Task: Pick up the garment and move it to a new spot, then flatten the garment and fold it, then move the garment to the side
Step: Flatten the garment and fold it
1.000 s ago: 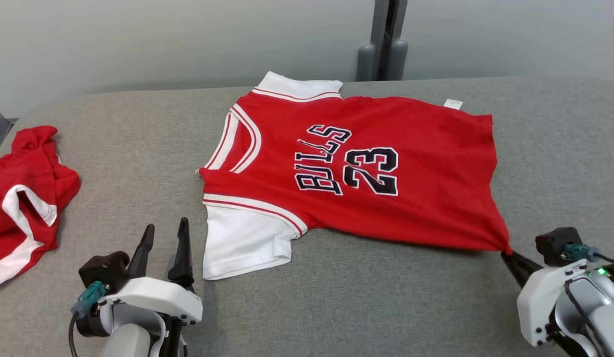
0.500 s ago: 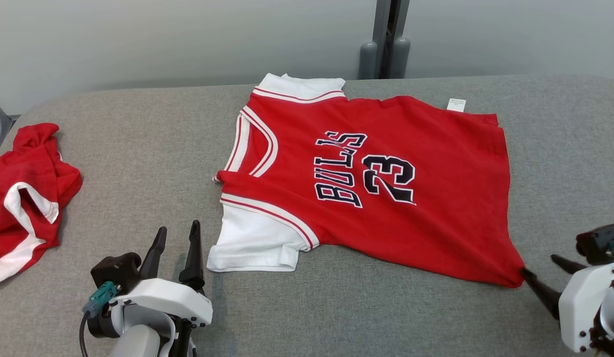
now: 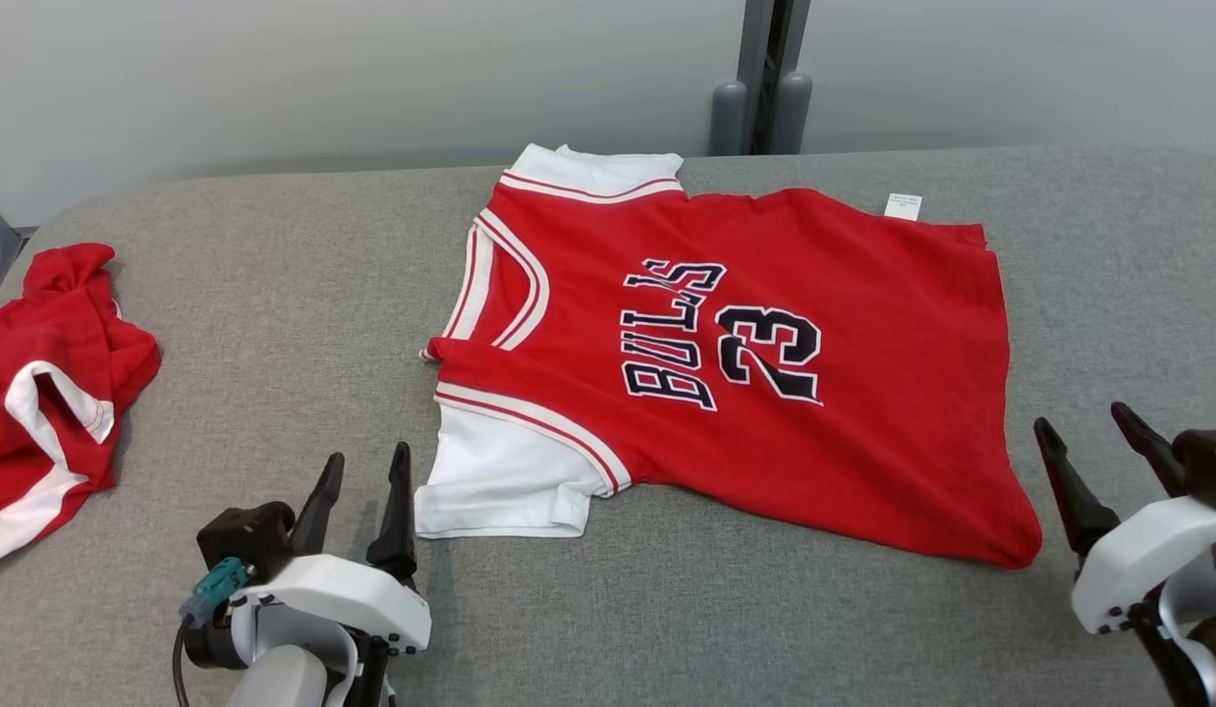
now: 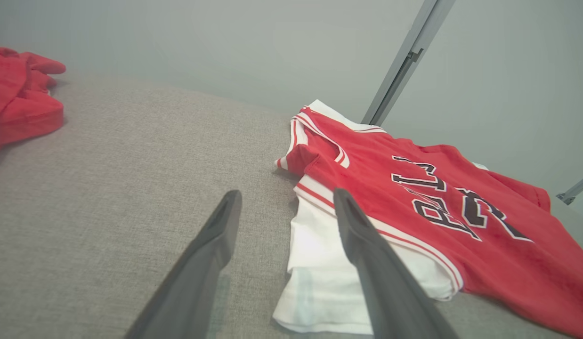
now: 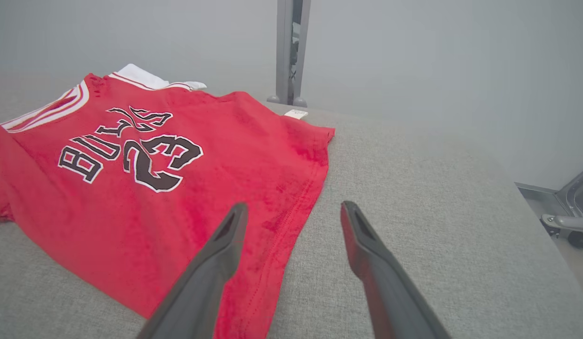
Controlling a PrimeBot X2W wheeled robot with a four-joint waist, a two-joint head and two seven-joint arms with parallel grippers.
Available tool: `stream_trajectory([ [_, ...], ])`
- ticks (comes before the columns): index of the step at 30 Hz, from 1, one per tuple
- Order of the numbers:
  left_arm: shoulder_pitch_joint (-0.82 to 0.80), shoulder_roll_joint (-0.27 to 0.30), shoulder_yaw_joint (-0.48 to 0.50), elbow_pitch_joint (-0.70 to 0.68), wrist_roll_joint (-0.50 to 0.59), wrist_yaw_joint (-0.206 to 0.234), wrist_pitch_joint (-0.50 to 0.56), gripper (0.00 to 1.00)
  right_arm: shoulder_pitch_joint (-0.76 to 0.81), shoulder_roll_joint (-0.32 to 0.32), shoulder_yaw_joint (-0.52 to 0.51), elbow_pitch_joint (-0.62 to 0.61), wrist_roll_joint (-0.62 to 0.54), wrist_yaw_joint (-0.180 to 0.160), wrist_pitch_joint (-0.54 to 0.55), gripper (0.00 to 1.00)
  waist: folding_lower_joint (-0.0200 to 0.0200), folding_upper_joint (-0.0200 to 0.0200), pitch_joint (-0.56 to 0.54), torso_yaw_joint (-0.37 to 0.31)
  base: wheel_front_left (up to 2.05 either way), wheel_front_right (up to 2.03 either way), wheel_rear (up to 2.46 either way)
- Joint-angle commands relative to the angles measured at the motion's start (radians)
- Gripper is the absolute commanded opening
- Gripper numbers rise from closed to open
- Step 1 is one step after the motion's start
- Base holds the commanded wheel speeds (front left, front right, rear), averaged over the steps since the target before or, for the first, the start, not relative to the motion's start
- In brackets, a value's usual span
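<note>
Lettering first: black, white-edged "BULLS" (image 3: 672, 334) and a big "23" (image 3: 770, 352) run across the chest of the red jersey (image 3: 863, 442), turned sideways to me. A small crease cuts through the last letters. A little white tag (image 3: 903, 205) pokes out at the far edge, just right of the foot of the grey post (image 3: 760, 79); its print is too small to read.

The jersey lies spread on the grey table (image 3: 274, 295) directly in front of that post — neck to the post's left, hem to its right. It is mostly flat, with soft wrinkles near the hem. White-and-red striping trims the collar and armholes. One white sleeve sits almost at the post's foot, and the other lies on the side nearer me.

From my left wrist view the near sleeve shows as doubled layers with a rolled edge. My right wrist view picks out the stitched line along the hem.

My left pincer (image 3: 368, 452), nearer me and left of the post, is spread wide with nothing in it, just beside the near sleeve. My right pincer (image 3: 1079, 416), nearer me and right of the post, is spread wide too and empty, just beside the hem's near corner.

A second red-and-white garment (image 3: 48, 373) lies crumpled well to the post's left.
</note>
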State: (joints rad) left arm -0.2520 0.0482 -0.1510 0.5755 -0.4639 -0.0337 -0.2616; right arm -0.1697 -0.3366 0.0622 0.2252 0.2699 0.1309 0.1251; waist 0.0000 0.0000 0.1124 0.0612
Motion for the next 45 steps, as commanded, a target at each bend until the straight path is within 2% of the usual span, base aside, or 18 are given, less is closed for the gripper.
stream_trajectory([
  [1, -0.007, 0.004, -0.008, 0.005, -0.002, 0.000, -0.003, 1.00, 0.005, 0.023, -0.012, -0.002, -0.017, 0.000, -0.036, 1.00, 0.0000, 0.0000, 0.002, -0.002, 0.00, 0.00, 0.00],
  [4, -0.008, 0.005, -0.030, 0.029, -0.007, -0.006, -0.003, 1.00, 0.011, 0.072, -0.024, 0.009, -0.043, 0.000, -0.091, 1.00, 0.0000, 0.0000, 0.006, -0.005, 0.00, 0.00, 0.00],
  [9, -0.022, 0.005, -0.057, 0.084, 0.001, 0.000, 0.033, 1.00, 0.001, 0.108, -0.020, 0.030, -0.064, 0.000, -0.132, 1.00, 0.0000, 0.0000, 0.013, -0.012, 0.00, 0.00, 0.00],
  [20, -0.055, 0.005, -0.081, 0.175, -0.020, 0.029, 0.096, 1.00, -0.021, 0.122, -0.020, 0.064, -0.070, 0.000, -0.162, 1.00, 0.0000, 0.0000, 0.035, -0.019, 0.00, 0.00, 0.00],
  [27, -0.070, 0.004, -0.102, 0.204, -0.050, 0.012, 0.092, 1.00, -0.025, 0.122, -0.019, 0.079, -0.071, 0.000, -0.168, 1.00, 0.0000, 0.0000, 0.040, -0.025, 0.00, 0.00, 0.00],
  [28, -0.071, 0.004, -0.105, 0.208, -0.053, 0.006, 0.090, 0.85, -0.025, 0.122, -0.020, 0.082, -0.070, 0.000, -0.169, 1.00, 0.0000, 0.0000, 0.040, -0.026, 0.00, 0.00, 0.00],
  [29, -0.073, 0.004, -0.108, 0.212, -0.056, 0.006, 0.088, 0.45, -0.025, 0.120, -0.022, 0.084, -0.070, 0.000, -0.170, 1.00, 0.0000, 0.0000, 0.039, -0.026, 0.00, 0.00, 0.00],
  [30, -0.075, 0.005, -0.111, 0.217, -0.060, 0.001, 0.088, 0.27, -0.025, 0.119, -0.022, 0.087, -0.069, 0.000, -0.171, 1.00, 0.0000, 0.0000, 0.039, -0.027, 0.00, 0.00, 0.00],
  [31, -0.077, 0.004, -0.114, 0.220, -0.061, -0.003, 0.086, 0.00, -0.025, 0.119, -0.023, 0.090, -0.070, 0.000, -0.171, 1.00, 0.0000, 0.0000, 0.038, -0.027, 0.00, 0.00, 0.00],
  [39, -0.070, 0.015, -0.115, 0.209, -0.065, -0.010, 0.052, 0.00, -0.006, 0.125, -0.034, 0.121, -0.070, 0.000, -0.177, 1.00, 0.0000, 0.0000, 0.023, -0.022, 0.00, 0.00, 0.00],
  [45, -0.036, 0.030, -0.096, 0.125, -0.078, -0.019, 0.023, 0.00, 0.019, 0.162, -0.090, 0.170, -0.031, 0.000, -0.189, 1.00, 0.0000, 0.0000, 0.006, -0.017, 0.00, 0.00, 0.00],
])
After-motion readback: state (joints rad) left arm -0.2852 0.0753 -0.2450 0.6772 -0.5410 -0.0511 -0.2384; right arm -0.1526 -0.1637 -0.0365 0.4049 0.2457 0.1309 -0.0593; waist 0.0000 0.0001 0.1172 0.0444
